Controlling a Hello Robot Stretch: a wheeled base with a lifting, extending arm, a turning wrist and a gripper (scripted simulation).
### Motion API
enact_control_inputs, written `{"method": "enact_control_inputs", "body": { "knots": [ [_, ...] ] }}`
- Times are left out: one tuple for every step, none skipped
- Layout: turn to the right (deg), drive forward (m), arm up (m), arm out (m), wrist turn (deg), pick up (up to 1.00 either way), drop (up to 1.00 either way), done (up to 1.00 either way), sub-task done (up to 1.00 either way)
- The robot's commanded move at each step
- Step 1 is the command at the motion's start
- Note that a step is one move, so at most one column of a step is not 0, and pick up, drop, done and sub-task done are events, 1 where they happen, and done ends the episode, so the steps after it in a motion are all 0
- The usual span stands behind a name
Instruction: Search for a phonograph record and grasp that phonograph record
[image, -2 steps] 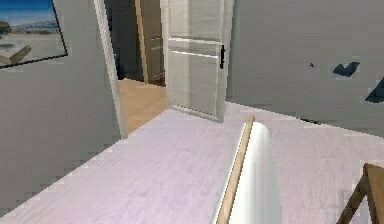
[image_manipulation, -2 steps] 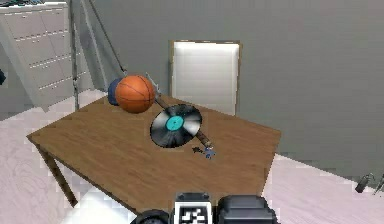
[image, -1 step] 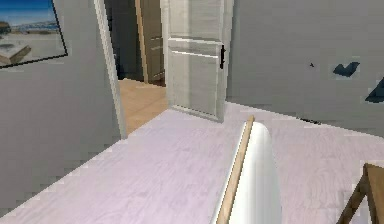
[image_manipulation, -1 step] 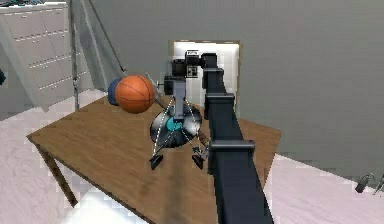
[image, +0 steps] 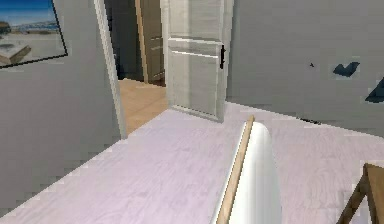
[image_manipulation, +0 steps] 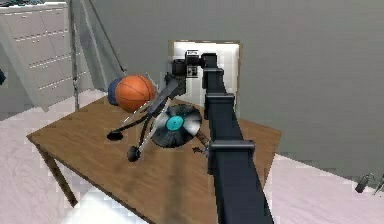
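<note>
On the brown wooden table (image_manipulation: 90, 150) in the arm side view lies a dark phonograph record (image_manipulation: 175, 126) with a teal label, near the table's middle. My arm rises from the bottom edge, and its gripper (image_manipulation: 127, 141) reaches down and left over the tabletop, just left of the record. An orange basketball (image_manipulation: 133, 92) sits behind the gripper's fingers (image_manipulation: 150, 120). The record and ball are close to the gripper on the table, but it holds nothing.
A white framed panel (image_manipulation: 222, 62) leans on the grey wall behind the table; a white dresser (image_manipulation: 40, 48) and a metal stand (image_manipulation: 82, 50) are at left. Ahead, an open white door (image: 195, 55) leads to a wood-floored hall; a white seat with a wooden edge stands on the floor.
</note>
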Motion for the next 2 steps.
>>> {"method": "enact_control_inputs", "body": {
  "knots": [
    [0.0, 0.00, 0.00, 0.00, 45.0, 0.00, 0.00, 0.00, 0.00],
    [0.0, 0.00, 0.00, 0.00, 45.0, 0.00, 0.00, 0.00, 0.00]
  ]
}}
